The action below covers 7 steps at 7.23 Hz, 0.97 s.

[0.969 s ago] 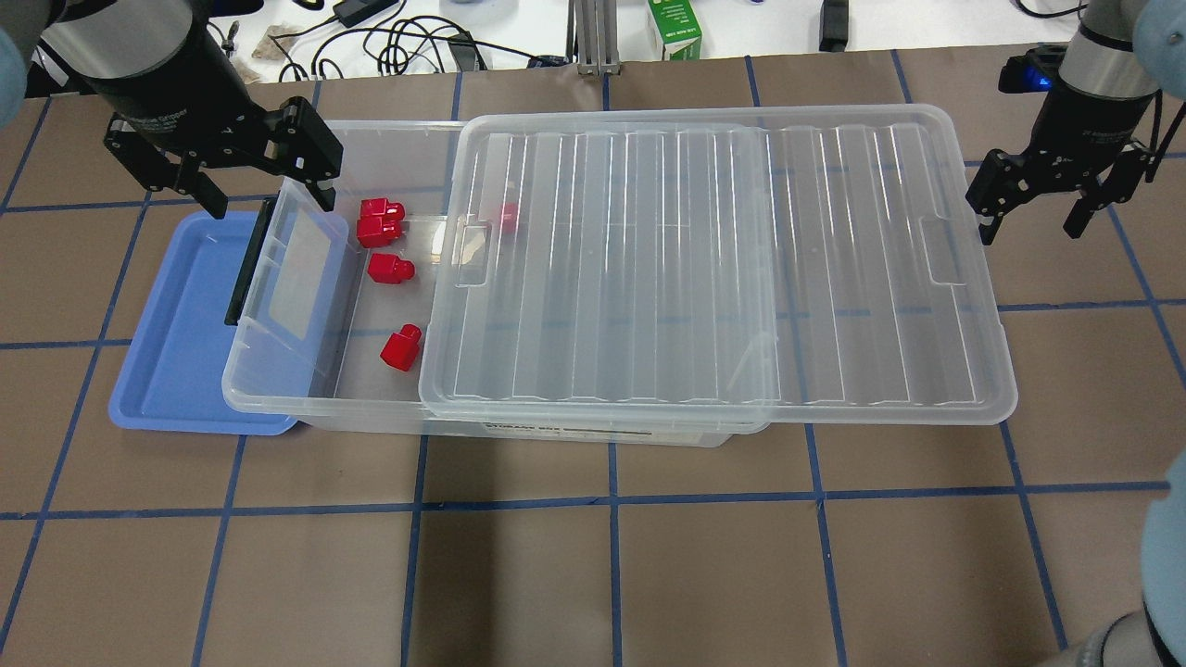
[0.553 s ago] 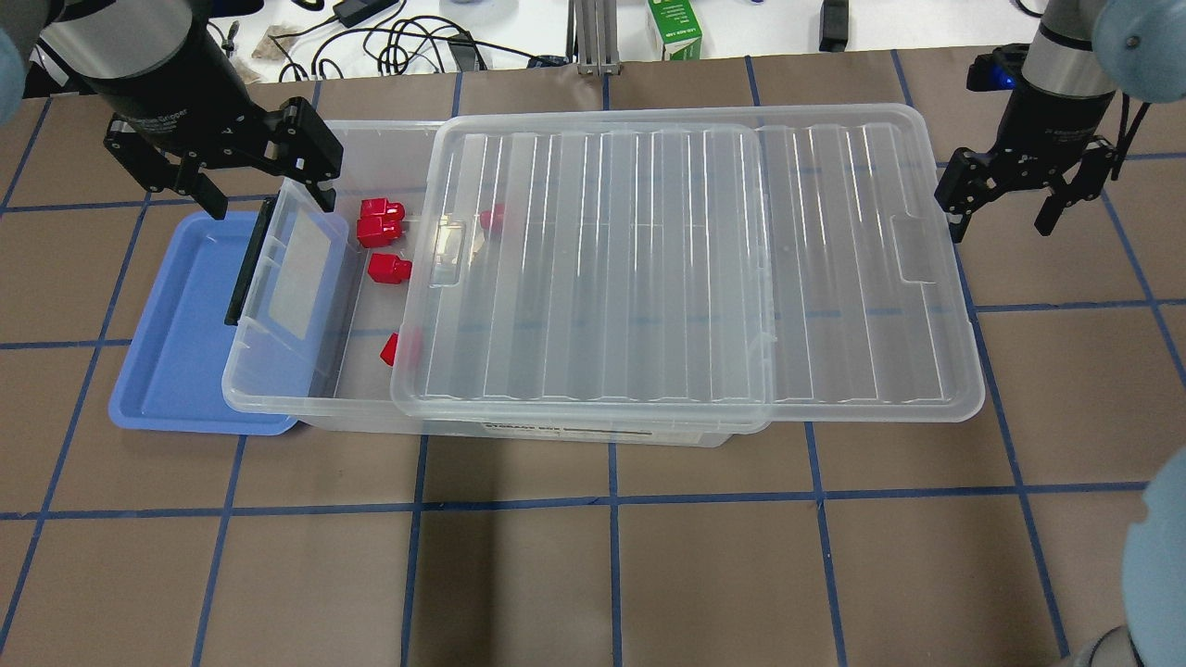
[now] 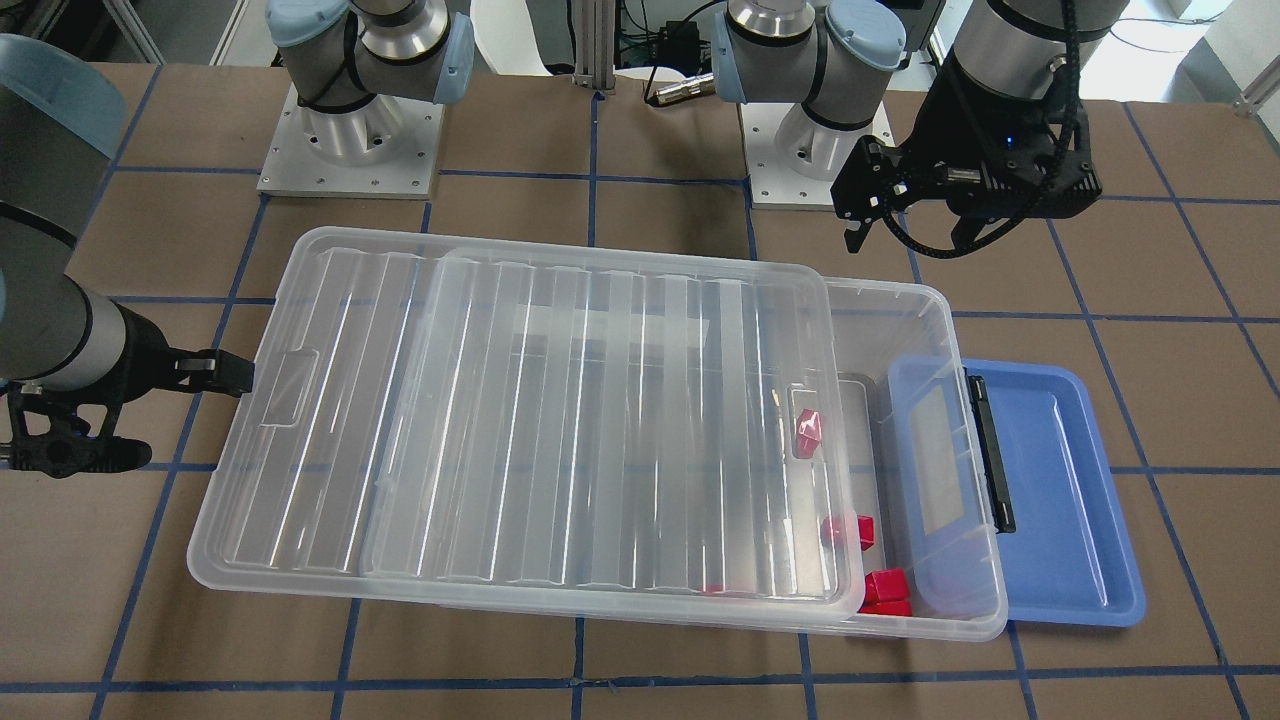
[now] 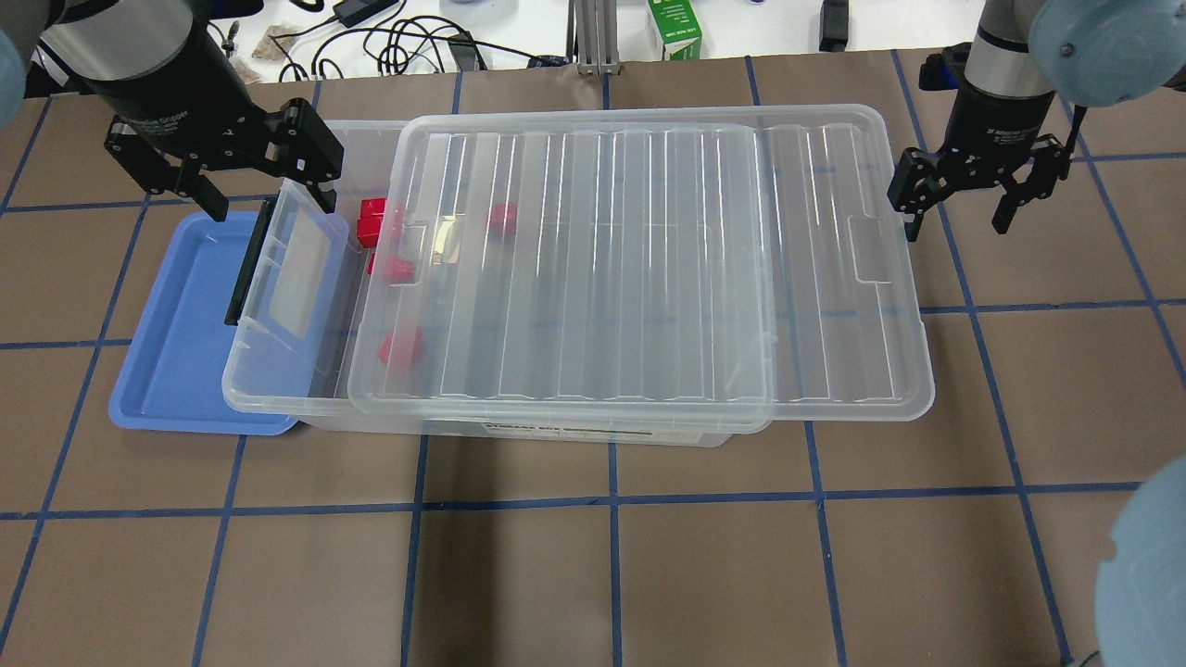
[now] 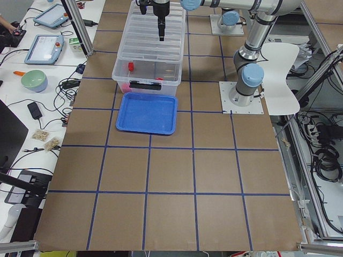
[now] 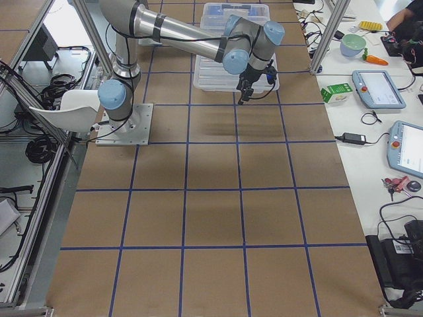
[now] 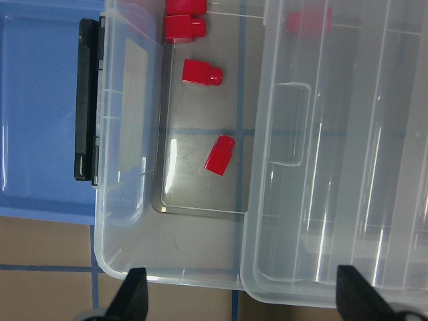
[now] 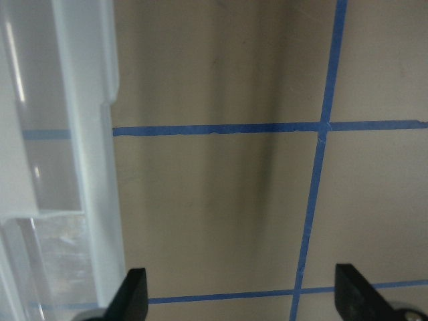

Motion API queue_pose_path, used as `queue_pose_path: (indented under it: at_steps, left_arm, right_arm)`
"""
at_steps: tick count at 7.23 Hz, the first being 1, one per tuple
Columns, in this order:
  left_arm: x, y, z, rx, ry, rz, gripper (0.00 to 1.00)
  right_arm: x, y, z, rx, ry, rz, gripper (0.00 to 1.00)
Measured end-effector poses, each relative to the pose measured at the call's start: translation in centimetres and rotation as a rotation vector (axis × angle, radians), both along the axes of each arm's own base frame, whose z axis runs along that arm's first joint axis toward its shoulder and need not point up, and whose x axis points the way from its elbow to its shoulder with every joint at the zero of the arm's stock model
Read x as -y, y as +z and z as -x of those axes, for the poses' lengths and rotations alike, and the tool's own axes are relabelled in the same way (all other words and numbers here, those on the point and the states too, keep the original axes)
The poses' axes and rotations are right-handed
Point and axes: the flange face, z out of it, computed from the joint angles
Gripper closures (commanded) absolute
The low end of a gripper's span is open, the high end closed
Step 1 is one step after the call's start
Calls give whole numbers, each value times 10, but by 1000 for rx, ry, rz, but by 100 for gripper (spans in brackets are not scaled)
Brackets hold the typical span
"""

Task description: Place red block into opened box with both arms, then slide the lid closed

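Both pincers hang down, wide open and empty: left pincer (image 4: 269, 204) over the box's (image 4: 278, 403) 9 o'clock end, right pincer (image 4: 956, 222), slightly tilted, at the 3 o'clock edge of the lid (image 4: 639, 269), which lies lengthwise 9-to-3 atop the box, red blocks (image 7: 219, 155) beneath.

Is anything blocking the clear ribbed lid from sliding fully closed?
Nothing rests on the rim of the clear plastic box ahead of the ribbed clear lid; the red blocks lie on its floor. The open left gripper hangs over that end, height unclear.
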Motion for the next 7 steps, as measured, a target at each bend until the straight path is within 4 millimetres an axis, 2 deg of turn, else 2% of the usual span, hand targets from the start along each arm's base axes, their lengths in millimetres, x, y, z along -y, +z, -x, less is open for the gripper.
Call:
queue_pose_path:
  at_steps: [2, 7]
  left_arm:
    - [-1, -1, 1, 0, -1, -2, 0]
    - [-1, -2, 0, 3, -1, -2, 0]
  right_arm:
    - [0, -1, -27, -10, 8, 10, 0]
    - [-2, -4, -70, -7, -1, 22, 0]
